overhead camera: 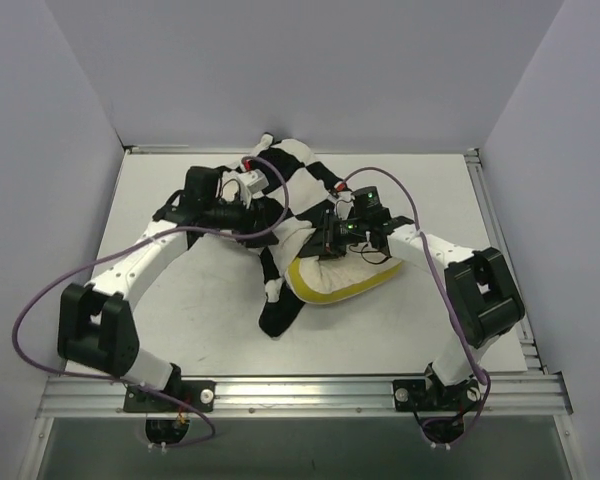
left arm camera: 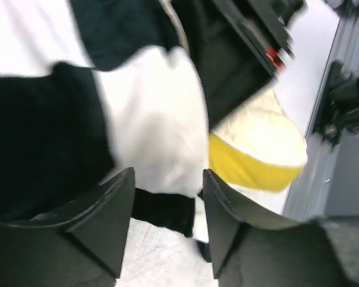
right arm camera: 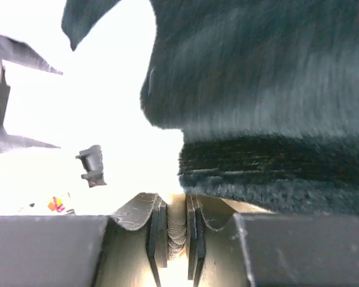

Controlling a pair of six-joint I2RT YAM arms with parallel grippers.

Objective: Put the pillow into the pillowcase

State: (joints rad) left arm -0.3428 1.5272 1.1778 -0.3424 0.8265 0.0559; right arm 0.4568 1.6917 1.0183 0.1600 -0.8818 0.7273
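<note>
The black-and-white checkered pillowcase (overhead camera: 290, 170) lies bunched in the middle of the table. The cream pillow (overhead camera: 345, 280) sticks out from under it at the right, yellow edge toward me. My right gripper (overhead camera: 325, 238) sits on top at the case's edge above the pillow. In the right wrist view it (right arm camera: 176, 206) is shut on a thin fold of pale cloth, right under the dark pillowcase (right arm camera: 269, 89). My left gripper (overhead camera: 265, 212) hovers over the case's left side. In the left wrist view it (left arm camera: 167, 173) is open, with pillowcase (left arm camera: 149, 113) beyond its tips and the pillow (left arm camera: 257, 137) further right.
Grey walls close in the table on three sides. Aluminium rails run along the near edge (overhead camera: 300, 390) and the right edge (overhead camera: 500, 220). The right arm's black body (left arm camera: 245, 42) crosses the top of the left wrist view.
</note>
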